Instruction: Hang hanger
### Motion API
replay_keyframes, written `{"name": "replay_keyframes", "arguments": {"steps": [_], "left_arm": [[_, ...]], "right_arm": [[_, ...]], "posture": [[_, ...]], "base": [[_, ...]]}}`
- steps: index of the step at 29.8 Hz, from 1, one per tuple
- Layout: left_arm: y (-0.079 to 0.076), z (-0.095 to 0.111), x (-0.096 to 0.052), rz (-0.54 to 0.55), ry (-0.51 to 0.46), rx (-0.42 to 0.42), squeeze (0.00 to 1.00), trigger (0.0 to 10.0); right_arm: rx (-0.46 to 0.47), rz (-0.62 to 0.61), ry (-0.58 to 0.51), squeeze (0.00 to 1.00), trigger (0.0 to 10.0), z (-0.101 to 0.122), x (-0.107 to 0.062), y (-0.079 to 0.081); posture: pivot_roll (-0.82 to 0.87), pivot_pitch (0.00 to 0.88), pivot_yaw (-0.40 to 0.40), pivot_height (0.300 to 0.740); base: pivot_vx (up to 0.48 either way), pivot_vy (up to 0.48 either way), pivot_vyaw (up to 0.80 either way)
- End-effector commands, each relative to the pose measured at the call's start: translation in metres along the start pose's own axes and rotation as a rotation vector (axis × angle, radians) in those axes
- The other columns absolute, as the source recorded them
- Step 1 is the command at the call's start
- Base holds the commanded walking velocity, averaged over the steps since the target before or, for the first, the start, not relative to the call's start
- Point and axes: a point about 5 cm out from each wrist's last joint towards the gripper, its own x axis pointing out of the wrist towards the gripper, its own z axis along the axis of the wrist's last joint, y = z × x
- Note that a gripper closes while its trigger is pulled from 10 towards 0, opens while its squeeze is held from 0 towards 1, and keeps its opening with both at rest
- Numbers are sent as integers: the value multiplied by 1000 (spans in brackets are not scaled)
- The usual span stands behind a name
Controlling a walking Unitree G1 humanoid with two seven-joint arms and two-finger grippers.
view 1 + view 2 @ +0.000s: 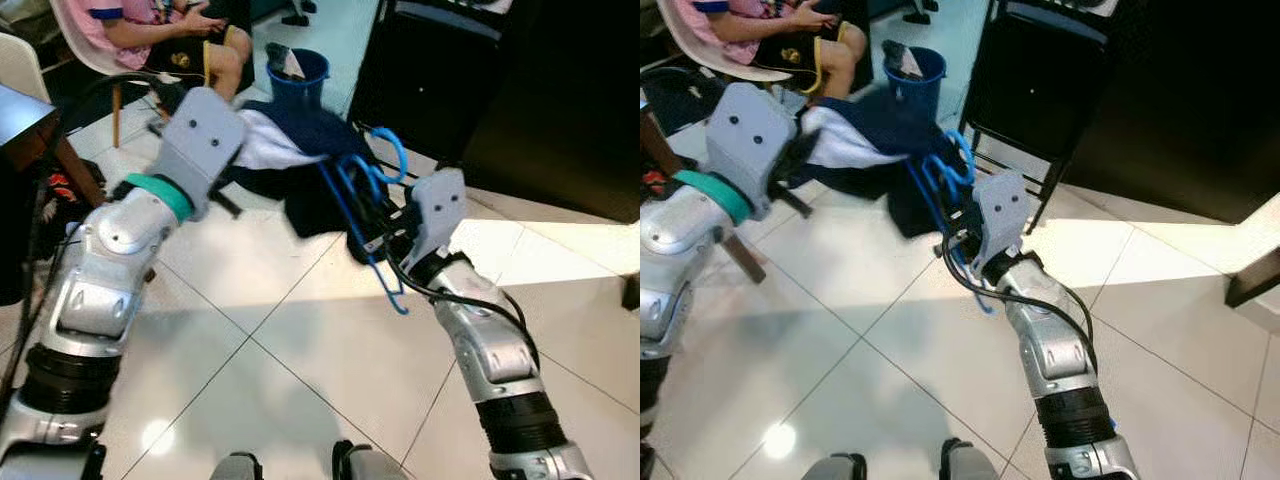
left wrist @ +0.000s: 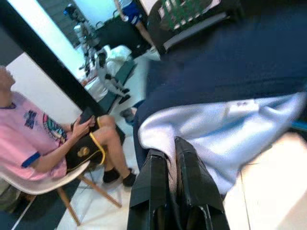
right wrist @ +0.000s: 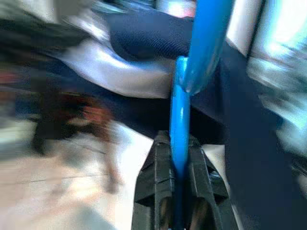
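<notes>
A blue plastic hanger point(image 1: 362, 195) is held up in front of me, its hook point(image 1: 397, 152) curling up and away from me. A navy garment with a pale lining point(image 1: 300, 135) is draped over it and stretches to the left. My right gripper point(image 3: 180, 143) is shut on the hanger's blue bar, just below the cloth; this view is blurred. At the garment's left end my left gripper point(image 2: 170, 155) is shut on the pale lining point(image 2: 216, 129). Both arms are raised above the tiled floor.
A person in a pink shirt point(image 1: 165, 25) sits on a white chair at the far left. A blue bucket point(image 1: 298, 72) stands behind the garment. A black folding chair point(image 1: 1040, 90) and dark furniture point(image 1: 560, 100) stand to the right. Wooden furniture legs point(image 1: 740, 255) are at my left.
</notes>
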Motion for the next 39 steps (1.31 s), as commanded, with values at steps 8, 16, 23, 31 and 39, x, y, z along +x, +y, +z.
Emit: {"name": "replay_keyframes", "arguments": {"steps": [8, 16, 23, 31, 39], "left_arm": [[-17, 45, 12, -130, -242, -58, 0, 10000], [-46, 83, -11, -381, -440, -138, 0, 10000], [-53, 76, -21, -489, -410, -63, 0, 10000], [-26, 58, 4, -156, -278, 73, 0, 10000], [-3, 45, 12, 29, -162, 122, 0, 10000]], "right_arm": [[-89, 207, 9, 0, 10000, -2, 14, 37], [-121, -40, 81, 0, 10000, -26, 16, 17], [-139, -101, 102, 0, 10000, -28, 15, 10], [-123, -40, 93, 0, 10000, -31, 12, 15], [4, 125, 45, 0, 10000, -17, 2, 23]], "posture": [[35, 90, 31, 740], [39, 94, 29, 740], [45, 94, 31, 740], [42, 101, 26, 740], [40, 103, 25, 740]], "base": [[0, 0, 0], [0, 0, 0], [0, 0, 0], [0, 0, 0], [0, 0, 0]]}}
